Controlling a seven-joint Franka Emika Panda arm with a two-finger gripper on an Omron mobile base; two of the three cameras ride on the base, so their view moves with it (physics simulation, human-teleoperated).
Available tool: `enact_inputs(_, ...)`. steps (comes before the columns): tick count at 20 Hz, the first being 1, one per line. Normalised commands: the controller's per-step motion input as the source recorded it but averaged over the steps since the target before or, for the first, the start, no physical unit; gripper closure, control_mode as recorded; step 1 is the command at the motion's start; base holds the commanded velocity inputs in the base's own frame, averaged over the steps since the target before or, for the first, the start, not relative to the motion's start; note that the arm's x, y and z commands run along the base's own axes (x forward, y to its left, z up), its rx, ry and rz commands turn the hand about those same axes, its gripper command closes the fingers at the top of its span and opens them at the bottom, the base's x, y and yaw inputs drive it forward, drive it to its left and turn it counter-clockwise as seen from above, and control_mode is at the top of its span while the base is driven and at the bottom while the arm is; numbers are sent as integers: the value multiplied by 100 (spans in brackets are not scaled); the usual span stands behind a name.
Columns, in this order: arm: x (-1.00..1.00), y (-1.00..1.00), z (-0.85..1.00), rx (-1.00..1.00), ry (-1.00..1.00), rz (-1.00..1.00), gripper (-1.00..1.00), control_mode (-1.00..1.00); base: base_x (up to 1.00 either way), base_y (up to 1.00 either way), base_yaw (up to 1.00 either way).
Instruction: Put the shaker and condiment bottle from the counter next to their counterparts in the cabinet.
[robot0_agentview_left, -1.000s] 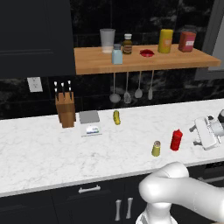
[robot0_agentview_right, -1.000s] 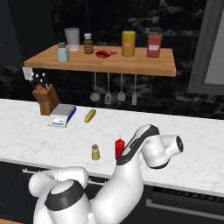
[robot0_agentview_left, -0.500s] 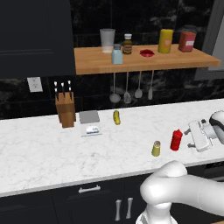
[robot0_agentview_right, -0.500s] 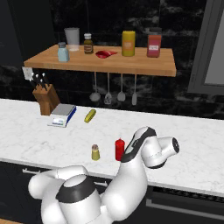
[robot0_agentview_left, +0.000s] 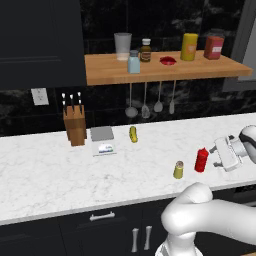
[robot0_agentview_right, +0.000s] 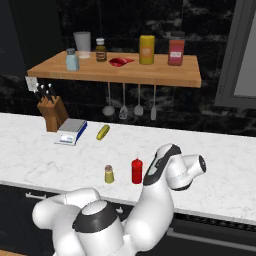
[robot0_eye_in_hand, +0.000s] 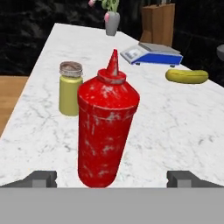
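The condiment bottle (robot0_eye_in_hand: 107, 127), slim and red, stands upright on the counter (robot0_eye_in_hand: 175, 127), close ahead of my gripper (robot0_eye_in_hand: 112, 178) and centred between its wide-open fingers (robot0_eye_in_hand: 41, 178), which do not touch it. The olive shaker (robot0_eye_in_hand: 71, 89) stands just beyond it. From the base, the bottle (robot0_agentview_left: 201, 160) and shaker (robot0_agentview_left: 178, 170) sit near the counter's front edge, with the gripper (robot0_agentview_left: 215, 156) level on the bottle's right. On the cabinet (robot0_agentview_left: 150, 72) stand the counterparts: a pale blue shaker (robot0_agentview_left: 133, 62) and a wide yellow bottle (robot0_agentview_left: 189, 47).
A knife block (robot0_agentview_left: 74, 125), a small scale (robot0_agentview_left: 102, 140) and a yellow pickle (robot0_agentview_left: 133, 133) sit at the back of the counter. The cabinet shelf also holds a glass (robot0_agentview_left: 122, 46), a brown bottle (robot0_agentview_left: 145, 50), a red bowl (robot0_agentview_left: 168, 60) and a red jar (robot0_agentview_left: 214, 47). Utensils (robot0_agentview_left: 145, 102) hang beneath.
The gripper has moved left along the counter toward the red condiment bottle, staying open. Bottle and shaker have not moved.
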Motion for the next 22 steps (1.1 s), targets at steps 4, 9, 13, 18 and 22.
enact_inputs(4,0,1,0,12,6,0,-100,-100,0,0,0)
enact_inputs(9,0,1,0,11,3,0,-100,-100,0,0,0)
enact_inputs(13,0,2,0,7,1,0,-100,-100,0,0,0)
enact_inputs(18,0,8,-1,3,0,0,-100,-100,0,0,0)
enact_inputs(22,0,17,-1,0,0,0,-100,-100,0,0,0)
